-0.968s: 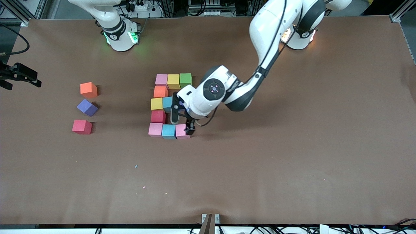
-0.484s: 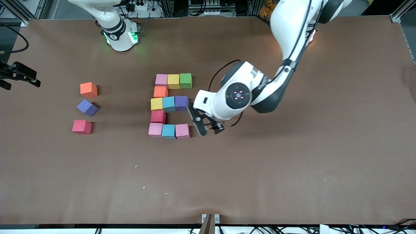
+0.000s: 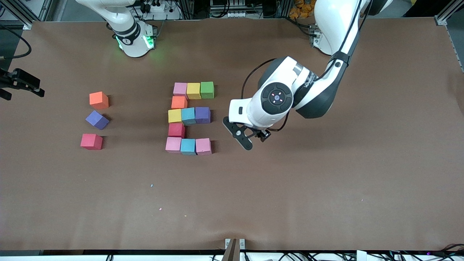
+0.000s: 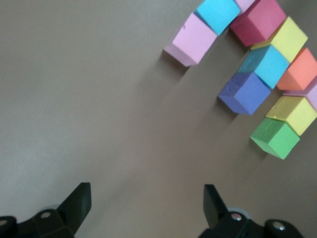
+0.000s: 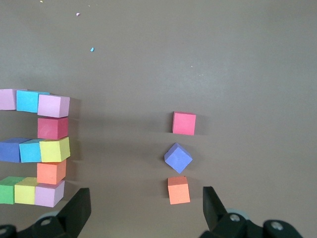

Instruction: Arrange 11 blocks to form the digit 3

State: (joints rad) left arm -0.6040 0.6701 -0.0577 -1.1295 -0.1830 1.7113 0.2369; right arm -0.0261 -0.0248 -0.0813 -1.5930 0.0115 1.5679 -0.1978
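I see the spread, empty left gripper at frame centre, beside the finished digit 3; the right gripper waits, spread.

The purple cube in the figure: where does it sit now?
The purple cube ends the figure's middle row in the front view, touching the blue cube, at the end toward the left arm, between the green cube and the pink cube.

The scene is evenly and brightly lit from overhead. Soft shadows are cast beside the blocks on the table. No glare is seen; the left gripper's fingertips are slightly blurred.
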